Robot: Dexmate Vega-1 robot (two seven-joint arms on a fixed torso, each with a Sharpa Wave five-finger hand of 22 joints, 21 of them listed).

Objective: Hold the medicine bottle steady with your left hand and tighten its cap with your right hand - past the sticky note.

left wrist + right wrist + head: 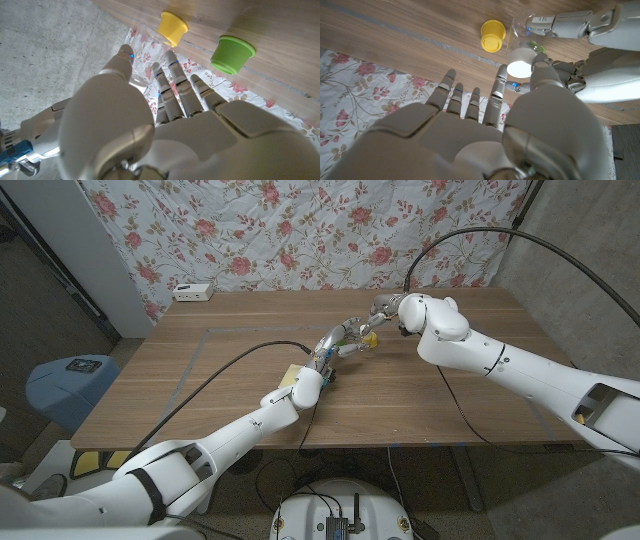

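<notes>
The medicine bottle [521, 62] is clear with a white cap. My left hand [340, 340] grips it near the table's middle, thumb on one side and fingers [560, 24] on the other. Its clear body [142, 57] shows between that thumb and those fingers in the left wrist view. My right hand [385, 308] hovers just past the bottle, fingers apart and holding nothing. Its thumb [540, 65] and a fingertip [501, 75] frame the cap in the right wrist view. A yellow sticky note [292, 371] lies on the table by my left wrist.
A yellow cup [172, 27] and a green cup [232, 54] stand upside down on the table just beyond the bottle. A white power strip [193, 291] lies at the back left. Black cables [230, 370] cross the wooden table [480, 410]. A floral cloth [300, 230] hangs behind.
</notes>
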